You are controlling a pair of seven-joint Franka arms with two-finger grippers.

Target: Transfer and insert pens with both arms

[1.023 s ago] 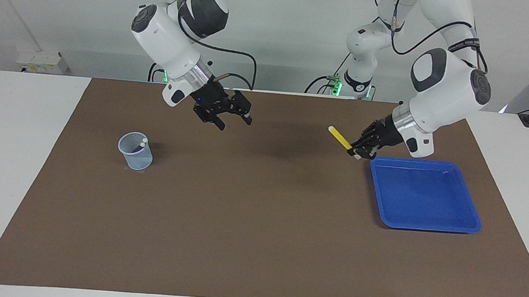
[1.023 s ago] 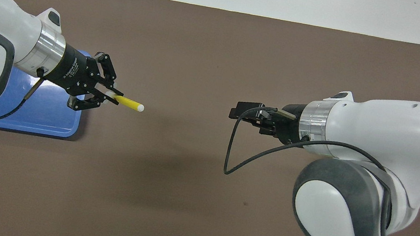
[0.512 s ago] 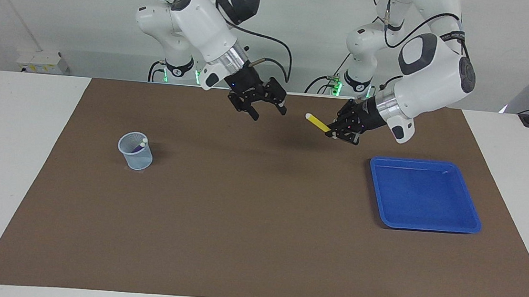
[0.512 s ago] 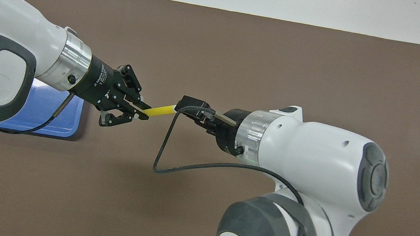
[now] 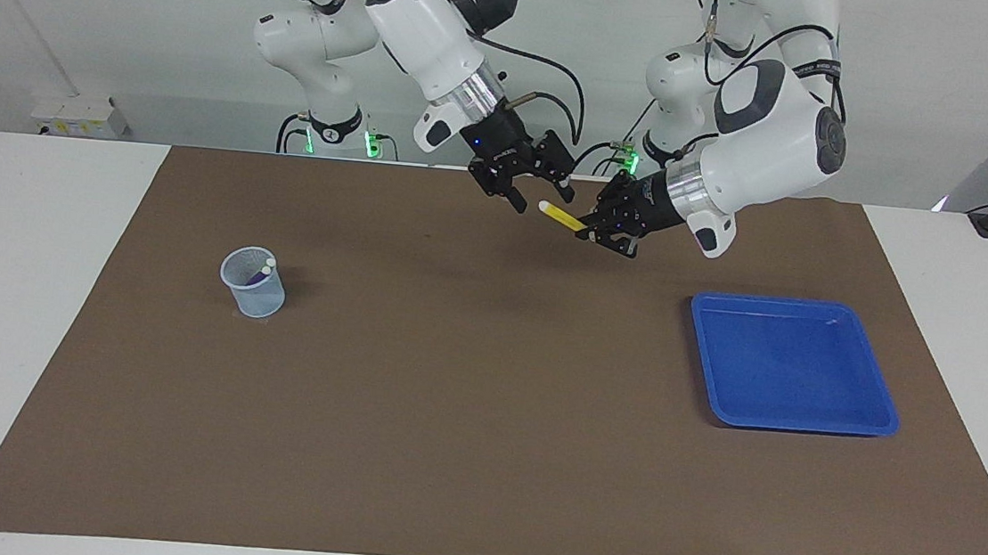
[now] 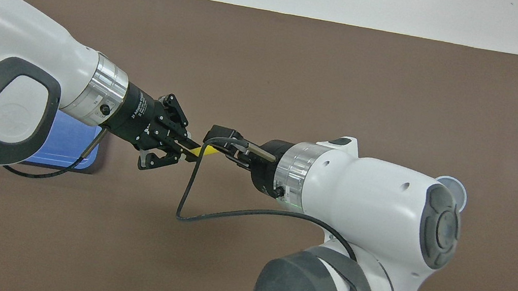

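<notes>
My left gripper is shut on the yellow pen and holds it in the air over the mat's middle, near the robots' edge. The pen's whitish end points at my right gripper, which is open, its fingers on either side of that end. In the overhead view the pen bridges the left gripper and the right gripper. The purple pen stands in a pale mesh cup. Two whitish ends show in the cup; no green pen shows.
A blue tray with nothing in it lies toward the left arm's end of the brown mat. The cup stands toward the right arm's end; the right arm hides most of it in the overhead view. A black cable loops under the right wrist.
The left gripper carried the yellow pen from beside the tray toward the middle. The right gripper came across from near the cup, and its open fingers now flank the pen's whitish end.
</notes>
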